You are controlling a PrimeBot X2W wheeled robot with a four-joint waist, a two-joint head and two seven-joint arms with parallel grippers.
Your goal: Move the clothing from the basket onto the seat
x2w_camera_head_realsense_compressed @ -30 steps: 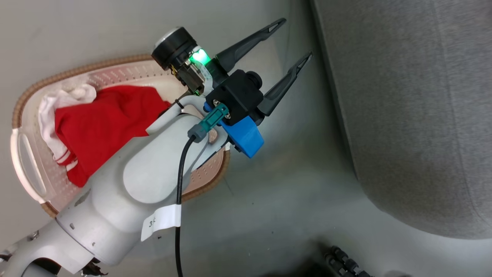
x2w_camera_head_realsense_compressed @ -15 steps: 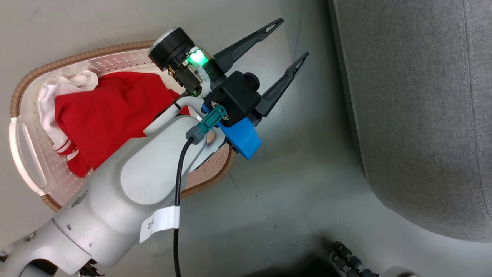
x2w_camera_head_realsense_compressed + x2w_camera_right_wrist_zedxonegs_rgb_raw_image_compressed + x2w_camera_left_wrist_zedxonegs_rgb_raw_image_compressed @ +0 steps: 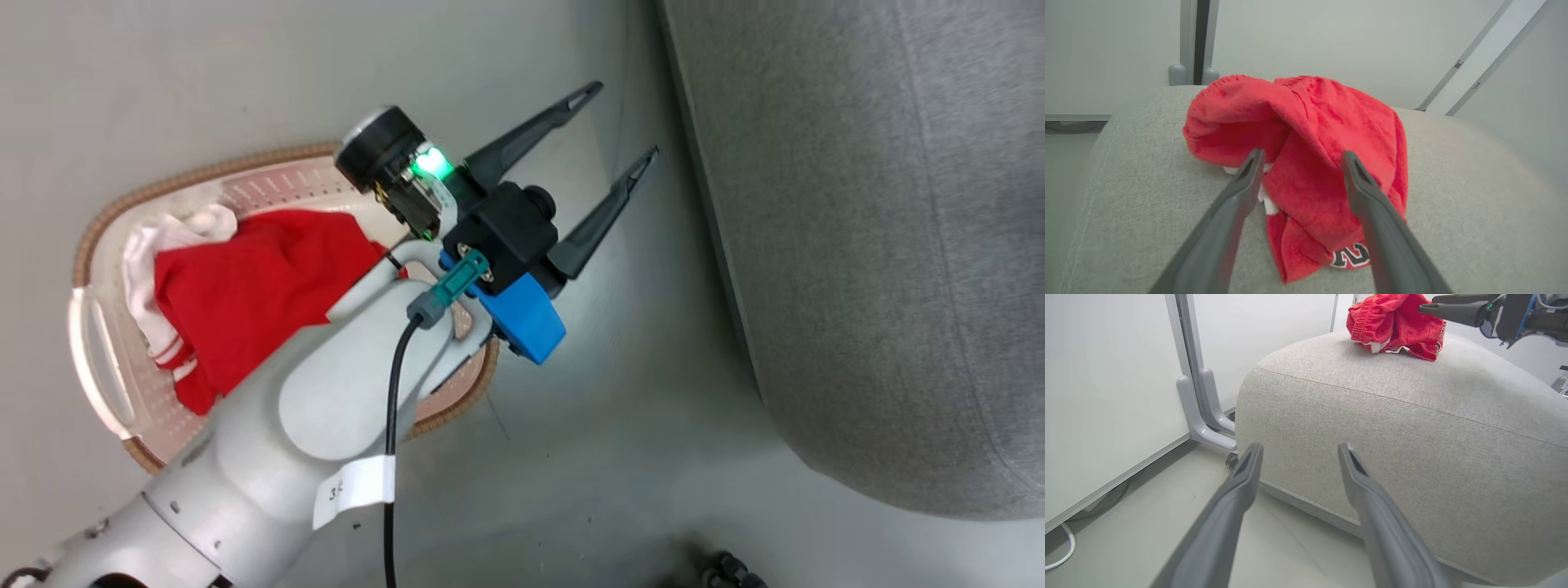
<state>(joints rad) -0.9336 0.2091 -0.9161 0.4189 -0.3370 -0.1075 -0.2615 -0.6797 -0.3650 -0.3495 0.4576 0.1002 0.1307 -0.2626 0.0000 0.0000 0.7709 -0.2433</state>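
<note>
**Head view: clothing behind the left jaws, left arm nearer**

Head view is showing me the clothing lying bunched inside the basket, red with a white fold toward the handle end. Its long axis is running slantwise, from the basket's middle down toward the lower left of that view. The basket is sitting on the floor, well apart from the seat.

I'm judging that the coming move is turning on one thing. The left gripper is pointing the wrong way, with the clothing lying back along the forearm, behind the fingers and to the robot's left. The forearm is crossing over the basket's near end, and the wrist is hanging just past the rim above bare floor. The fingers are aiming at the seat's side, spread wide apart with nothing between them.

The right gripper is hovering up at the seat, its fingers also parted and empty, straddling a second red piece that is lying crumpled on the cushion top. So I'm reading the left arm as much the nearer one. It is needing to swing back and tip down over the basket before I can close on the fabric
</note>
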